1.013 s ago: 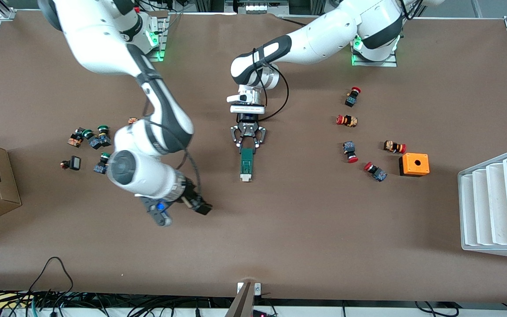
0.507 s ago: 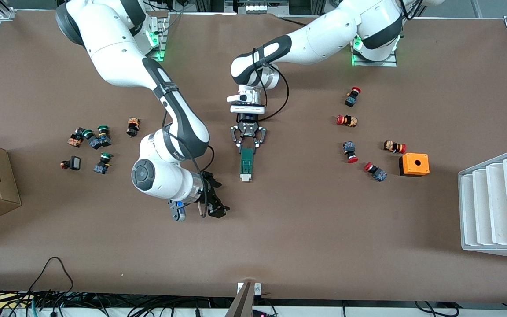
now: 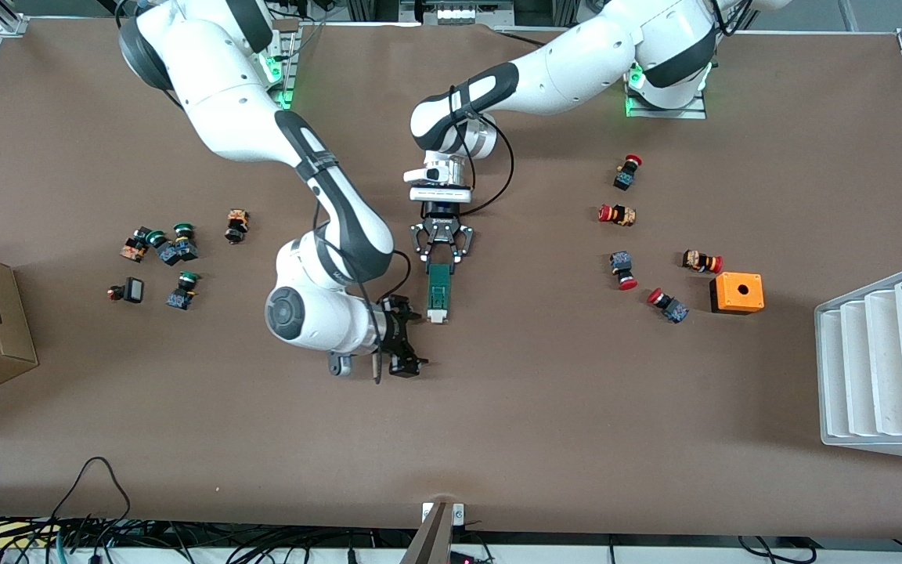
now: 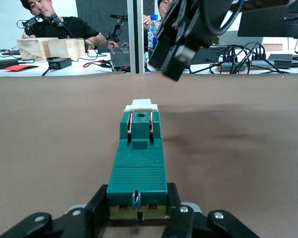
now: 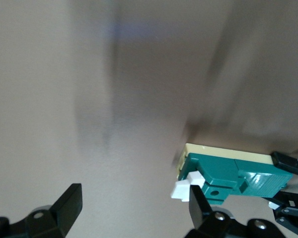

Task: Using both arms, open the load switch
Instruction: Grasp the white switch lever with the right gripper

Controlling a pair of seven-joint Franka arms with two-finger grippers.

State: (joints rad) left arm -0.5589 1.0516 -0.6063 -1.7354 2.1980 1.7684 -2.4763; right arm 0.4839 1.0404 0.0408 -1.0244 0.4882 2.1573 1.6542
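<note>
Left gripper [image 3: 441,252], black metal, two-fingered: clamped on the farther end of the load switch [image 3: 439,291], a slim dark-green moulded plastic block lying flat mid-table on the brown matte table covering [image 3: 545,392]. In the left wrist view the fingers [image 4: 92,210] press the block's ribbed sides; two copper-coloured bars and a round hole sit near its white tab [image 4: 141,104].

Right gripper [image 3: 402,338], black: fingers spread wide, hanging low over the table just beside the switch's white-tab end, toward the right arm's end; nothing held.

Red-capped push buttons [image 3: 618,214] and an orange box with a round hole [image 3: 737,292]: toward the left arm's end.

Green-capped push buttons [image 3: 171,247]: toward the right arm's end.

No legible writing.
</note>
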